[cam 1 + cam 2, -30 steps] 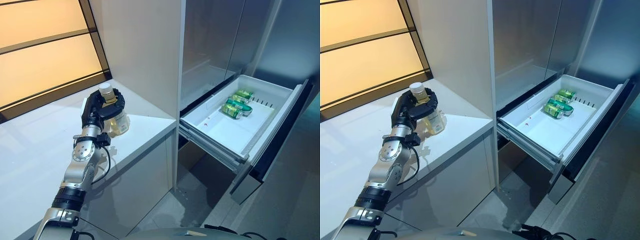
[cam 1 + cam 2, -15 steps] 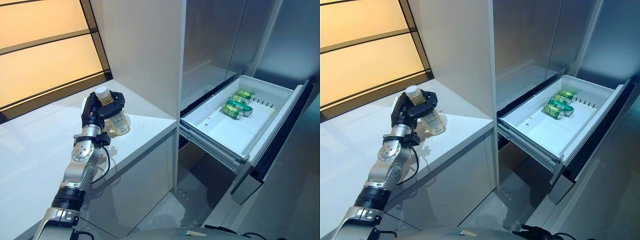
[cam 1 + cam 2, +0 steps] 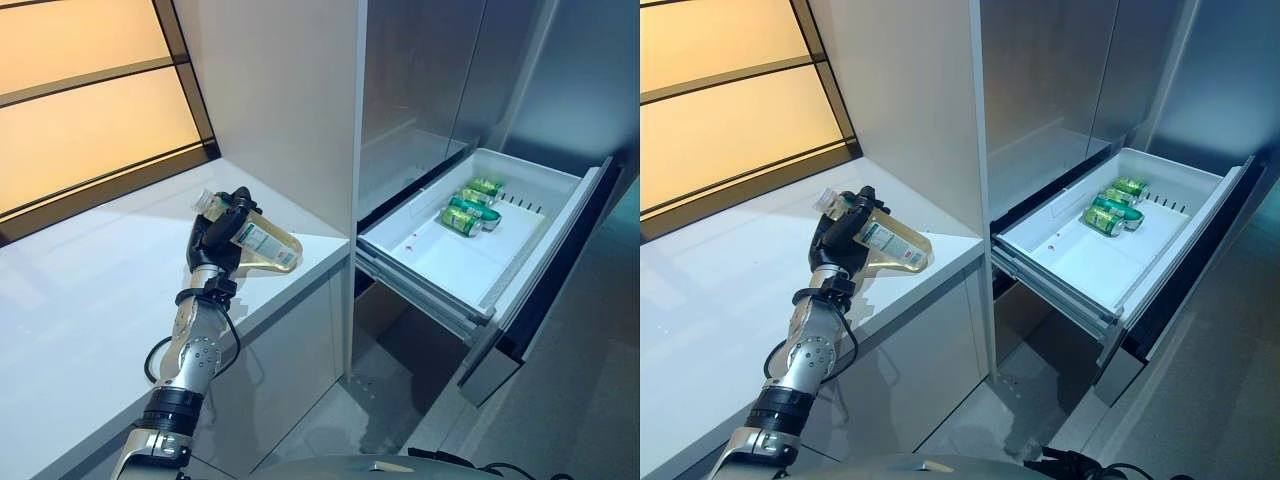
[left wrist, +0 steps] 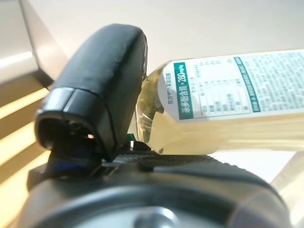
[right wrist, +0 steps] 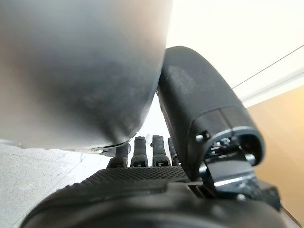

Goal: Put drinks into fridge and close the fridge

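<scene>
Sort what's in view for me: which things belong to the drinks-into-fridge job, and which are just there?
Job:
- bottle of pale drink, tilted, gripped by the left hand
- open fridge drawer
- green cans lying in the drawer's far end

Just there:
- white counter
- window behind it
- right hand, idle, seen only in its wrist view

Readable only on the bottle (image 4: 223, 95) label (image 4: 209, 88): "280" in green on white; remaining fine print too small to decipher.
</scene>
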Motion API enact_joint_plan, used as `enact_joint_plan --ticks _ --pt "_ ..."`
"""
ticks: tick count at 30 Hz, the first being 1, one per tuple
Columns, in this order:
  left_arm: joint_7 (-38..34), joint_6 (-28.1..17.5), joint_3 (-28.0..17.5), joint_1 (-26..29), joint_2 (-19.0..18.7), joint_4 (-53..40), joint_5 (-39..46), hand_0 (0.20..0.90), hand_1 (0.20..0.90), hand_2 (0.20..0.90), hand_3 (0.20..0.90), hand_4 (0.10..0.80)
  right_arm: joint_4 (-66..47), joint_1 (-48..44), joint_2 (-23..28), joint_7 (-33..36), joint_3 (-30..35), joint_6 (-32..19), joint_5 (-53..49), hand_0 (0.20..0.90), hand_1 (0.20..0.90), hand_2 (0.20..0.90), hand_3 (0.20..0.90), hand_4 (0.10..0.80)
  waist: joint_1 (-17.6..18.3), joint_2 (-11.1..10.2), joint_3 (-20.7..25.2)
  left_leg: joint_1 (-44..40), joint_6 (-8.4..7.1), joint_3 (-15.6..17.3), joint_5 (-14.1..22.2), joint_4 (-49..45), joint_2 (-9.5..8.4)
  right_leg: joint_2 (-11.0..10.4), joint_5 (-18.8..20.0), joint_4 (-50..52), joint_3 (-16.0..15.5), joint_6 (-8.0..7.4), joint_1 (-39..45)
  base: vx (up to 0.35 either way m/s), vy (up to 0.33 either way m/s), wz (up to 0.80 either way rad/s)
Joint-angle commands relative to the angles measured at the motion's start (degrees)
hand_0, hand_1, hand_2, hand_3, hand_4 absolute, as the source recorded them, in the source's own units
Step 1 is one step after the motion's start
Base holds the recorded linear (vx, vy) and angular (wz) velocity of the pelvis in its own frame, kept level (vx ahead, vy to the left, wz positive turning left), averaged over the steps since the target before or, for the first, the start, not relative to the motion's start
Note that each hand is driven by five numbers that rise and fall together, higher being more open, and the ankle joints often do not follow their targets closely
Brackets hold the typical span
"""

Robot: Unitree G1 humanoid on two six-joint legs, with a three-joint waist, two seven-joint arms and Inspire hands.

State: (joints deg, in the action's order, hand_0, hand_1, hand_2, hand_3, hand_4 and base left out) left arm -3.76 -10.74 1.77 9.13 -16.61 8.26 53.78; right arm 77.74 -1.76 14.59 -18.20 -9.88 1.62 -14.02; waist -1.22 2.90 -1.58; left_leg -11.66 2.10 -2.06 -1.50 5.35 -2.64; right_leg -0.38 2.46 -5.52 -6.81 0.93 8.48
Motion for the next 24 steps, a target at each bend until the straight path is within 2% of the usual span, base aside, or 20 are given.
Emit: enact_joint_plan --ticks 1,7,11,15,16,17,18,19,21,24 --pt "-0.51 -7.9 -5.9 10.28 -4.16 -4.84 -3.13 0.3 0.3 0.3 0.2 0.1 1.86 0.69 -1.73 -1.11 -3.37 0.74 0.5 0.9 0.9 0.9 0.9 0.8 0.1 -1.26 1.84 0.09 0.05 2.74 3.63 -0.35 -0.94 -0.98 -3.22 2.48 0.59 -2.16 2.14 0.0 0.0 0.0" --pt "0.48 -8.22 -6.52 10.05 -2.7 -4.86 5.23 0.3 0.3 0.3 0.2 0.1 0.78 1.01 -2.01 -0.78 -3.47 -0.85 0.28 0.9 0.9 0.9 0.9 0.8 0.18 -1.51 1.63 0.25 0.08 2.69 3.48 -0.35 -0.89 -0.86 -3.08 2.51 0.86 -2.1 1.96 0.0 0.0 0.0" --pt "3.75 -8.32 -6.39 9.23 -0.67 -5.85 11.64 0.3 0.3 0.3 0.2 0.1 -4.43 0.82 -1.79 1.02 -5.56 -8.1 3.61 0.9 0.9 0.9 0.9 0.8 0.26 -1.87 1.04 0.36 0.13 2.58 3.37 -0.35 -0.89 -0.91 -2.94 2.69 0.93 -2.11 1.8 0.0 0.0 0.0" --pt "6.32 -8.85 -5.54 8.31 0.53 -9.5 13.54 0.3 0.3 0.3 0.2 0.1 -19.26 1.53 -0.93 2.57 -9.59 -10.56 3.94 0.9 0.9 0.9 0.9 0.8 0.75 -2.61 0.08 0.72 0.24 2.5 3.04 -0.36 -0.91 -0.97 -2.66 2.99 1.06 -2.12 1.32 -0.043 -0.028 0.0" --pt "6.8 -8.82 -5.56 8.21 0.68 -9.97 13.83 0.3 0.3 0.3 0.2 0.1 -22.08 1.71 -0.82 2.68 -9.74 -9.7 3.97 0.9 0.9 0.9 0.9 0.8 0.86 -2.71 -0.01 0.75 0.26 2.48 3.01 -0.35 -0.92 -0.96 -2.63 2.98 1.1 -2.13 1.28 -0.062 -0.039 -0.02" --pt "8.07 -9.02 -5.34 7.82 1.07 -11.82 14.11 0.3 0.3 0.3 0.2 0.1 -31.9 2.46 -0.51 3.91 -10.28 -6.63 3.44 0.9 0.9 0.9 0.9 0.8 1.26 -3.01 -0.4 0.85 0.26 2.52 2.91 -0.35 -0.93 -0.98 -2.48 2.97 1.17 -2.17 1.17 -0.046 -0.029 -0.02" --pt "8.38 -9.07 -5.27 7.69 1.2 -12.29 14.06 0.3 0.3 0.3 0.2 0.1 -33.96 2.68 -0.43 4.15 -10.28 -6.32 3.36 0.9 0.9 0.9 0.9 0.8 1.36 -3.08 -0.44 0.85 0.26 2.52 2.91 -0.35 -0.93 -0.98 -2.45 2.95 1.18 -2.19 1.16 -0.068 -0.046 -0.02" --pt "9.55 -9.31 -4.78 7.26 1.56 -14.46 14.09 0.3 0.3 0.3 0.2 0.1 -43.35 3.4 -0.19 4.79 -10.02 -3.74 3.85 0.9 0.9 0.9 0.9 0.8 1.84 -3.41 -0.77 0.91 0.21 2.46 2.87 -0.35 -0.95 -1.0 -2.3 2.88 1.21 -2.3 1.09 -0.053 -0.038 0.0" --pt "10.54 -9.52 -4.1 7.05 1.79 -16.66 13.42 0.3 0.3 0.3 0.2 0.1 -52.57 3.97 0.18 4.92 -9.26 -2.16 3.26 0.9 0.9 0.9 0.9 0.8 2.42 -3.68 -1.01 1.04 0.09 2.51 2.76 -0.35 -0.94 -1.02 -2.11 2.66 1.35 -2.48 1.04 -0.06 -0.035 0.0" --pt "12.39 -10.0 -3.21 6.81 2.02 -18.57 12.66 0.3 0.3 0.3 0.2 0.1 -61.23 3.08 1.1 5.51 -7.16 -3.87 5.22 0.9 0.9 0.9 0.9 0.8 2.89 -3.8 -1.26 1.1 -0.02 2.6 2.66 -0.35 -0.91 -1.01 -1.82 2.41 1.64 -2.68 0.96 -0.045 -0.019 0.0"
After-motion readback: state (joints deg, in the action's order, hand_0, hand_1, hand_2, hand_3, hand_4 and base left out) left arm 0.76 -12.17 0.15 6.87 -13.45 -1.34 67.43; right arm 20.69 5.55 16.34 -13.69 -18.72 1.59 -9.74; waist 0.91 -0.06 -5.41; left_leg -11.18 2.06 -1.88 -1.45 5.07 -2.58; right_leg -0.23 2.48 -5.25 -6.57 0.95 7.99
